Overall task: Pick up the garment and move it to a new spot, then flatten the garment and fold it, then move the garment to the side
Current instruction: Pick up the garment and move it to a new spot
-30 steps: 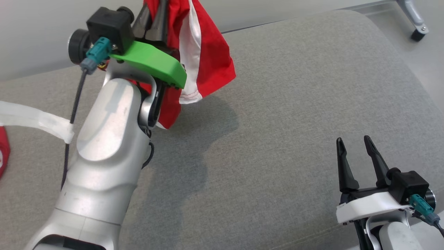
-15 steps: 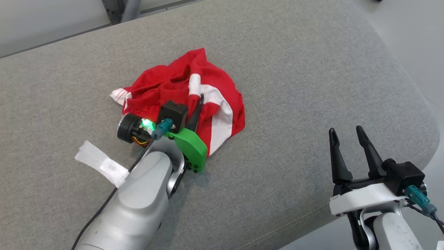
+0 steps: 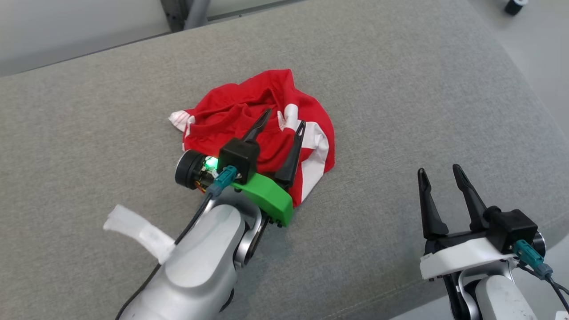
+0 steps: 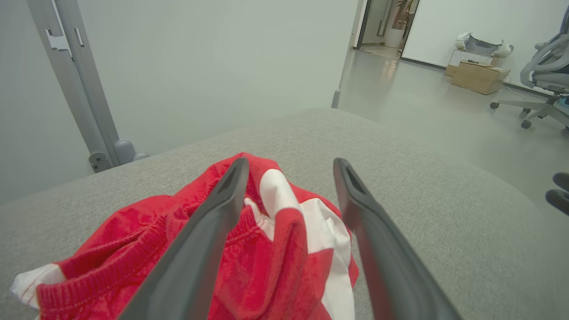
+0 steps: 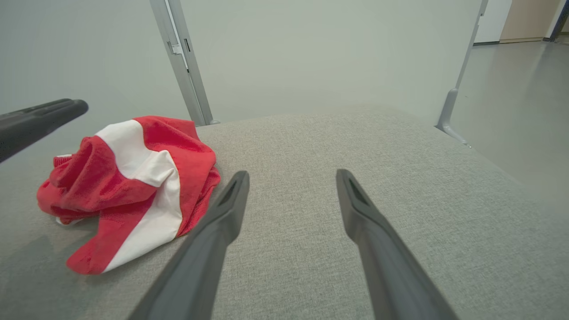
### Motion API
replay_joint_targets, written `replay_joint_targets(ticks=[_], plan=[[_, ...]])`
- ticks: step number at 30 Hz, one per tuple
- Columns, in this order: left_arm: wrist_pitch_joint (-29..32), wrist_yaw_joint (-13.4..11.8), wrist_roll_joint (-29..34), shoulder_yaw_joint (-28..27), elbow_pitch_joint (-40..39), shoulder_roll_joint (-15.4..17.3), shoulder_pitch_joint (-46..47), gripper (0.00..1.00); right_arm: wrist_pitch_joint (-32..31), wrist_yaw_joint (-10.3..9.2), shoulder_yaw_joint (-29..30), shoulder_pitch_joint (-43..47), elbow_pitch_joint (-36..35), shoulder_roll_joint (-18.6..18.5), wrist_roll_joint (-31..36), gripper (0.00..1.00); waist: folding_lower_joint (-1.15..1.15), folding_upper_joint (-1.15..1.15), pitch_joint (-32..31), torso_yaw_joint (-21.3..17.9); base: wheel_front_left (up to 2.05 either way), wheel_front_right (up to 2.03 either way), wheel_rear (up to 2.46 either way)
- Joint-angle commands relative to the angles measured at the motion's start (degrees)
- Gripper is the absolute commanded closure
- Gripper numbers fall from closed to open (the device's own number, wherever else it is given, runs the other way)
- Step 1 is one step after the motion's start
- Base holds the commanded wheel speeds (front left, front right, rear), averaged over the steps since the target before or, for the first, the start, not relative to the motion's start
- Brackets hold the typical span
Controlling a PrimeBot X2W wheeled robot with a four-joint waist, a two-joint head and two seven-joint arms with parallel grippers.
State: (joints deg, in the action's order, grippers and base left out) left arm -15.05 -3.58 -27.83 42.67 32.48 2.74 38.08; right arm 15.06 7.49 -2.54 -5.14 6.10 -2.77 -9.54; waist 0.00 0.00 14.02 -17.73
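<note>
At the counter's near right edge, the right gripper (image 3: 438, 170) is held spread and empty, well apart from the work. Nearer the middle, the left gripper (image 3: 285, 117) is likewise spread, nothing pinched, its fingers (image 3: 293, 151) pointed away from the robot and poised directly over the garment (image 3: 231, 104), which lies in a crumpled red-and-white heap on the grey fabric-covered counter (image 3: 400, 89). The left arm (image 3: 200, 258) is judged much the nearer for whatever spreading comes next; the right would have to be reached leftward across bare fabric. No clear long axis can be made out in the bunched heap, though a ribbed waistband (image 4: 111, 258) is seen at its left. The near part of the cloth is hidden beneath the left arm, and whether the fingers touch it cannot be told.
</note>
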Motion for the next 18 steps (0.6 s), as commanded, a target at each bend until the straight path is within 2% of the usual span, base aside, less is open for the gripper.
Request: replay_joint_targets(ticks=[1, 5, 9, 11, 15, 18], plan=[[-0.1, -0.6, 0.8, -1.1, -1.1, 0.6, -2.5, 0.0, 0.1, 0.0, 0.0, 0.8, 0.0, -0.2, 0.4, 0.0, 0.0, 0.0, -4.9, 5.0, 0.0, 0.0, 0.0], [-0.1, -1.6, 3.4, -6.2, -7.3, 2.5, -8.0, 0.0, 0.1, 0.0, -0.3, 2.1, 0.1, -0.2, 0.9, 0.0, 0.0, 0.0, -7.9, 8.6, 0.0, 0.0, 0.0], [-0.1, -1.2, 6.3, -10.7, -13.2, 4.3, -14.7, 0.0, 0.1, 0.0, -1.0, 3.3, 0.3, -0.2, 1.4, 0.0, 0.0, 0.0, -10.0, 11.5, 0.0, 0.0, 0.0], [-0.1, -0.4, 6.5, -14.1, -16.7, 4.3, -18.7, 0.0, 0.1, 0.0, -1.3, 4.0, 0.3, -0.2, 1.3, 0.0, 0.0, 0.0, -10.6, 12.7, 0.0, 0.0, 0.0], [-0.1, -0.5, 10.0, -20.5, -22.6, 4.3, -26.2, 0.0, 0.1, 0.0, -0.7, 4.9, -0.4, -0.2, 0.7, 0.0, 0.0, 0.0, -11.4, 15.1, 0.0, 0.0, 0.0], [-0.1, 0.5, 13.1, -24.2, -25.5, 3.9, -31.1, 0.0, 0.1, 0.0, -0.8, 6.0, -0.9, -0.2, 1.5, 0.0, 0.0, 0.0, -12.2, 16.4, 0.0, 0.0, 0.0]])
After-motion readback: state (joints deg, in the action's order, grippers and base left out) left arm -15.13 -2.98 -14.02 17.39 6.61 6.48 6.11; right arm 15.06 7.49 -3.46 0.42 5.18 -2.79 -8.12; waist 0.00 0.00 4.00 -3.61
